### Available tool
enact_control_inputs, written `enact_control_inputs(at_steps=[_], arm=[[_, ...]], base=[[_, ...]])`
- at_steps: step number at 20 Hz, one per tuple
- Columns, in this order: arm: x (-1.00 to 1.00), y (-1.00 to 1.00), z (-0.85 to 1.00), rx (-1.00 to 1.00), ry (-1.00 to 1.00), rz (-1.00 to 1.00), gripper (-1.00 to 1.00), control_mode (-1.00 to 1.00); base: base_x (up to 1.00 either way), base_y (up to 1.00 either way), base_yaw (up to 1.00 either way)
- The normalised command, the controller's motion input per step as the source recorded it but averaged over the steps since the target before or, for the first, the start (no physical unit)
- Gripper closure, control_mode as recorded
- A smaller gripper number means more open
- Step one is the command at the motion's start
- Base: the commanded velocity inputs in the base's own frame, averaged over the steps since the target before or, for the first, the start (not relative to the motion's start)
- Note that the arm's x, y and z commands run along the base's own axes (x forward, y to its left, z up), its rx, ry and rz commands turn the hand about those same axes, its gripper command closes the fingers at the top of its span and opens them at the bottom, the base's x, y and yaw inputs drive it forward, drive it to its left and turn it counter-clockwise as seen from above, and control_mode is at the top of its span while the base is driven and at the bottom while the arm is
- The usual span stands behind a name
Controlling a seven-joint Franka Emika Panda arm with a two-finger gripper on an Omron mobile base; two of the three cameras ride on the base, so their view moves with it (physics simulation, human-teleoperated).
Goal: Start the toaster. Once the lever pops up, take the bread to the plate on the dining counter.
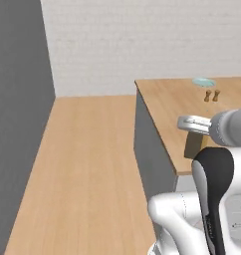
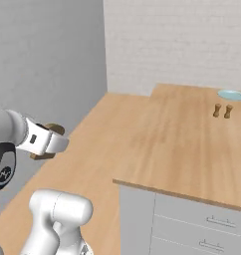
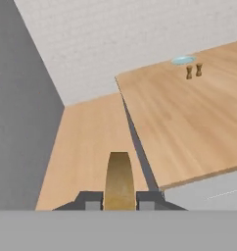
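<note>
Two base cameras behind the arm, left and right, facing the dining counter (image 1: 172, 107), hand camera looking along the gripper (image 3: 119, 200), all sharing the far plate (image 2: 231, 94)

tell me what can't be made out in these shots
- Bread: hand view shows it edge-on between the finger tips, faces unseen; in the left base view the gripper covers its top.
- Plate: near the right base view's edge, far off.
- Two small brown items on the dining counter: too small to identify.

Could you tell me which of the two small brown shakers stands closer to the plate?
The right shaker, beside its twin, stands closer to the blue-green plate.
</note>
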Motion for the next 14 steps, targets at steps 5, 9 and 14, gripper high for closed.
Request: enact_control_inputs(at_steps=[5,9,14], arm=[[0.00,0.00,0.00,0.00,0.00,0.00,1.00,1.00],[0.00,0.00,0.00,0.00,0.00,0.00,1.00,1.00],[0.00,0.00,0.00,0.00,0.00,0.00,1.00,1.00]], base=[[0.72,0.64,-0.43],[1.00,0.41,-0.16],[1.00,0.49,0.00]])
